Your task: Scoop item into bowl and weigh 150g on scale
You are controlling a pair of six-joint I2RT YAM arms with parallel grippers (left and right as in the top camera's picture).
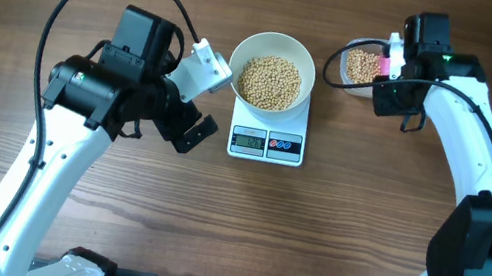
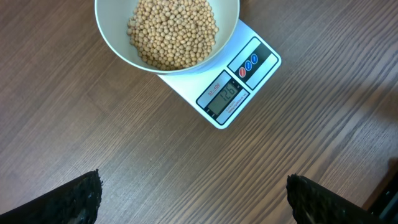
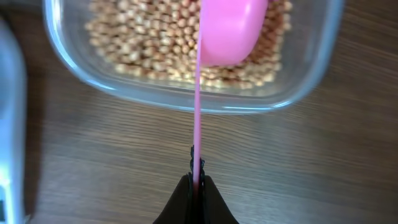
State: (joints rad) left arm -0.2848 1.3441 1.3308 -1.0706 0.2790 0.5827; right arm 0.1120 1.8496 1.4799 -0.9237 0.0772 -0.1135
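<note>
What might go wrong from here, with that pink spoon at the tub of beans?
1. The right gripper pinches the pink scoop only by the end of its thin handle, so a loaded scoop may twist or slip.
2. The beans could roll off on the way from the clear tub to the bowl and scatter over the table.
3. The bowl already holds a good heap on the scale; one full scoop might overshoot the target.

The left wrist view crops the round white deep bowl (image 2: 111,28) at top and shows only dark fingertips (image 2: 62,202) of the left gripper (image 2: 199,202). The right wrist view cuts off the clear plastic tub (image 3: 186,102) and pink plastic scoop (image 3: 230,31) at top. Overhead, digits on the small white square scale (image 1: 301,125), by the far edge of the brown wooden desk (image 1: 211,223), are small but readable.
</note>
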